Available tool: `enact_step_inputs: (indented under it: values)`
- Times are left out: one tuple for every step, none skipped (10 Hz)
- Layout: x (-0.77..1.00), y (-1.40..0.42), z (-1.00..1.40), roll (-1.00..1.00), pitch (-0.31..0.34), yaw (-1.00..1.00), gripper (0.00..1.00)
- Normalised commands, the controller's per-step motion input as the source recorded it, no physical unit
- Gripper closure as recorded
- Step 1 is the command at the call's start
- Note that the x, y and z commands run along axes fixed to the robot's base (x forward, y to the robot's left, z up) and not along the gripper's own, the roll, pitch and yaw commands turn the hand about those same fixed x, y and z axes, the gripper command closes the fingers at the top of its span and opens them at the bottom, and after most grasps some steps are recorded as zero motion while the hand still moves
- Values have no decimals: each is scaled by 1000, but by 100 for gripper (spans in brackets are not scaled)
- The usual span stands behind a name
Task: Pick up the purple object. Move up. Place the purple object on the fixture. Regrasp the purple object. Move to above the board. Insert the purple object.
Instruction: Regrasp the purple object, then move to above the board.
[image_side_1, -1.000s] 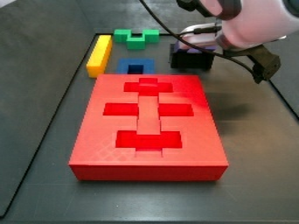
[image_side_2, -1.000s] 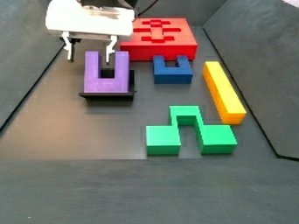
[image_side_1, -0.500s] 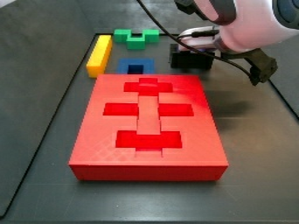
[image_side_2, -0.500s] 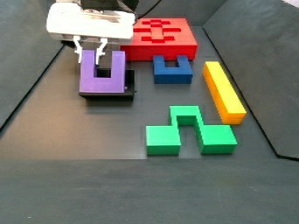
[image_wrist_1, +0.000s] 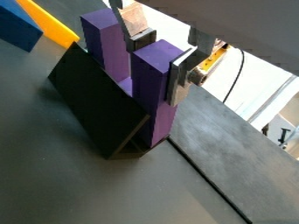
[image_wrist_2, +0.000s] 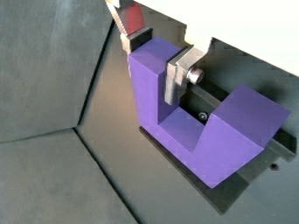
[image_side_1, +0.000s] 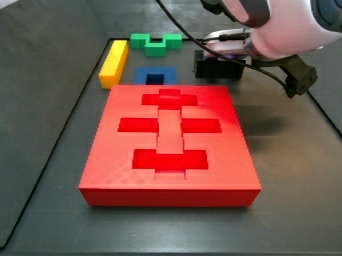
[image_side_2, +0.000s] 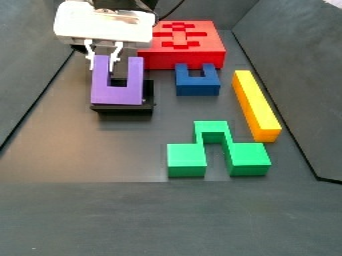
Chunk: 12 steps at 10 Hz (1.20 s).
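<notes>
Gripper (image_side_2: 104, 50) points straight down over the fixture (image_side_2: 123, 107), left of the board (image_side_2: 187, 38). Jaws clamp one prong of the purple object (image_side_2: 116, 83), seated upright in the fixture.

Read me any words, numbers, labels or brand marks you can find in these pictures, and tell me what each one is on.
None can be read: no text, label or number shows on the purple object, the fixture, the board, the green block, the blue block or the yellow bar.
The gripper, at the purple object on the fixture, shows no marking either.
</notes>
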Motion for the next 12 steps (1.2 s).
enact_step_inputs:
  values:
    - [0,0,0,0,0,0,100]
    - [0,0,0,0,0,0,100]
    - [0,0,0,0,0,0,100]
    - [0,0,0,0,0,0,100]
    - [0,0,0,0,0,0,100]
    - [0,0,0,0,0,0,100]
    - [0,0,0,0,0,0,100]
    - [0,0,0,0,0,0,100]
    - [0,0,0,0,0,0,100]
    - [0,0,0,0,0,0,100]
    - [0,0,1400,0,0,0,100]
    - [-13,27,1400,-20,30,-31,100]
